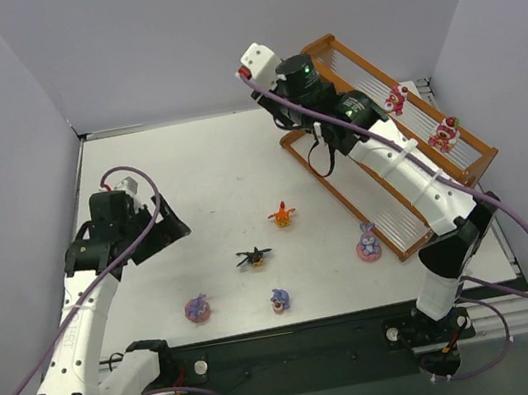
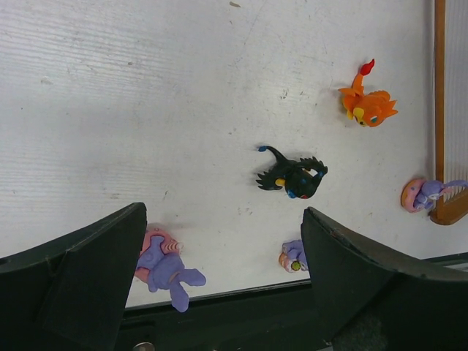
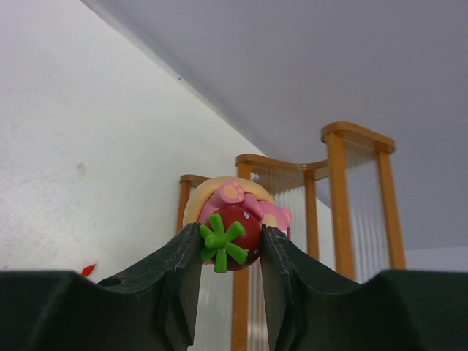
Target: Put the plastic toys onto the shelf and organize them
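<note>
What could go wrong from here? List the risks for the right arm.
1. The right fingers pinch the pink strawberry figurine only at their tips; it could slip out before reaching the shelf.
2. The right arm lies across the shelf beside two placed pink figurines; pulling back might knock them over.

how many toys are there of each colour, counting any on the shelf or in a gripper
pink-red toys: 3 (2 on the shelf, 1 in the right gripper)
purple toys: 3
orange toy: 1
black toy: 1
total: 8
</note>
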You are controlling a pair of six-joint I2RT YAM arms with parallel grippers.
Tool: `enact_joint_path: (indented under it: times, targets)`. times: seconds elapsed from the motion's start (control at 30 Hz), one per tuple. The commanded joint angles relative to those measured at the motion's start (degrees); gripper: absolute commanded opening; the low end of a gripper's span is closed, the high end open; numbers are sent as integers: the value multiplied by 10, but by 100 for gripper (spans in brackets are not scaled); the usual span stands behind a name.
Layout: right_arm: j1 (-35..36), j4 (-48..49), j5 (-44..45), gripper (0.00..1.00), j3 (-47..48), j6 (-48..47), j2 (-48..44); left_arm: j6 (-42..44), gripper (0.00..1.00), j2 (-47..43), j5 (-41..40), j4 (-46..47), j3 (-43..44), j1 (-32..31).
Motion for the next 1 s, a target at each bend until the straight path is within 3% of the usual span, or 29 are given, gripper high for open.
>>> enact_joint_path:
  times: [0.0, 0.43, 0.97]
  targets:
    - [-53, 9, 33, 0, 46, -43, 9, -2, 97, -1, 8, 19, -11, 0]
    - [-186, 15, -40, 0, 156, -50, 107, 0, 97, 25, 13, 52, -14, 0]
    - [-225, 11, -20, 0, 184, -8, 154, -5, 97, 63, 20, 73, -16, 0]
